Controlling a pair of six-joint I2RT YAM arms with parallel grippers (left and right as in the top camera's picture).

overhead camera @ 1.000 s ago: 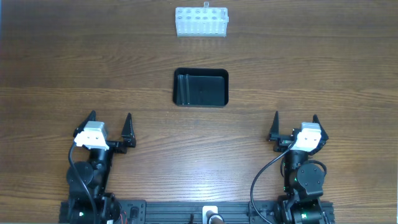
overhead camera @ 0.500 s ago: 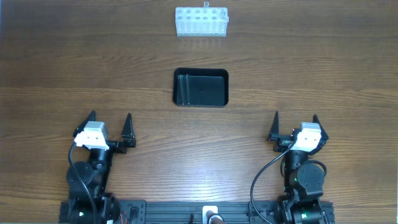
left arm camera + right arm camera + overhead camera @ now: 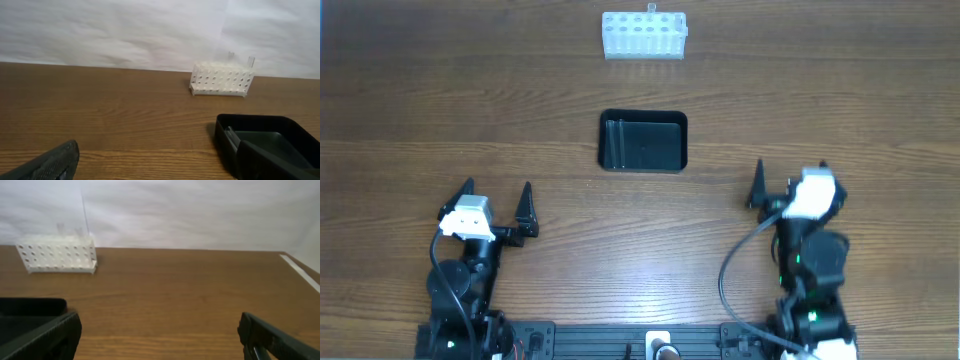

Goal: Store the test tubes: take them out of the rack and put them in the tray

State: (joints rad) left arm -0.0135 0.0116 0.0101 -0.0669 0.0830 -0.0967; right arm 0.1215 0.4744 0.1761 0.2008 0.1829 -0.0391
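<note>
The white test tube rack (image 3: 643, 36) stands at the table's far edge, with a clear tube (image 3: 651, 9) sticking up from it. In front of it lies the black tray (image 3: 675, 128) with clear tubes (image 3: 612, 143) along its left wall. My left gripper (image 3: 498, 188) is open and holds nothing near the front left, well short of the tray. My right gripper (image 3: 790, 172) is open at the front right, also holding nothing. The left wrist view has the rack (image 3: 221, 79), a tube (image 3: 251, 61) and the tray (image 3: 265, 137). In the right wrist view are the rack (image 3: 57, 254) and the tray's edge (image 3: 30, 305).
Bare wooden tabletop surrounds the rack and the tray. A white backdrop (image 3: 125, 30) rises behind the table's far edge. The table's right edge (image 3: 300, 272) lies off to the right of my right gripper.
My right gripper has moved a little farther up the table, towards the tray's level. The left arm, rack and tray are as before.
</note>
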